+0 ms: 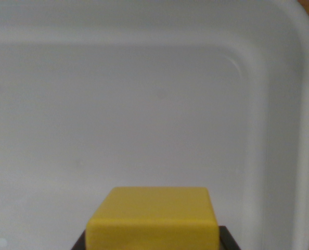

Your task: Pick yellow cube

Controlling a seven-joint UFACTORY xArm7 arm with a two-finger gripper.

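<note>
The yellow cube (153, 219) sat at bottom centre, between dark tool (153, 244) parts; whether clamped, I couldn't tell, inside the white bin (305, 104).

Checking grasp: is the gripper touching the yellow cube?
Cannot tell. In the wrist view, dark parts flank the yellow cube at the bottom edge, but the contact line is cropped.

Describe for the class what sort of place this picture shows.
Probably the inside of a white plastic tub on a robot workbench: smooth pale floor, rounded raised rim, and a yellow cube at the bottom edge between dark gripper parts.
</note>
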